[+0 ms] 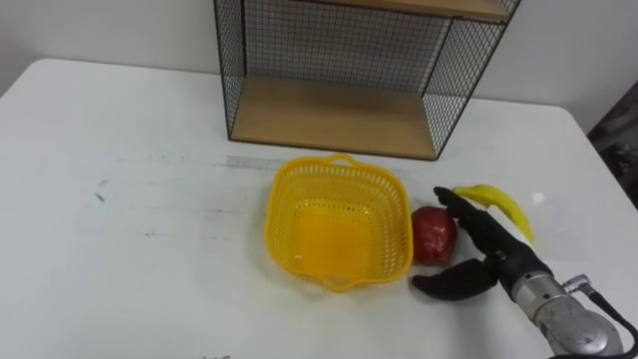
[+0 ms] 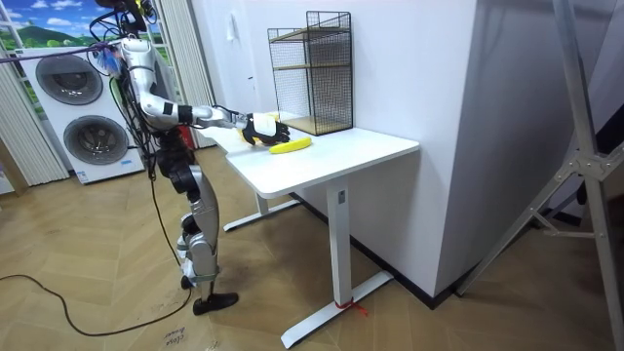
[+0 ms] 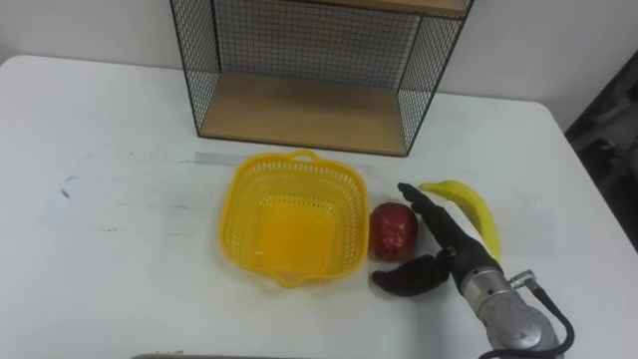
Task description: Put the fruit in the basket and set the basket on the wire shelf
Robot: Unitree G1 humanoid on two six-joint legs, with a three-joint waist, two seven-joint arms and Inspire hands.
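Neither apple point(image 1: 434, 235) nor banana point(image 1: 500, 205) lay in the basket point(image 1: 275, 213); lower right, the robot hand point(image 1: 491, 259) spread wide beside the apple.

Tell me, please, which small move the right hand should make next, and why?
Probably curl the right hand around the red fruit. The hand is open, with its fingers along the fruit's right side and its thumb just in front of it, so nothing is gripped yet. The yellow basket stands empty directly to the fruit's left, and the banana lies further right.
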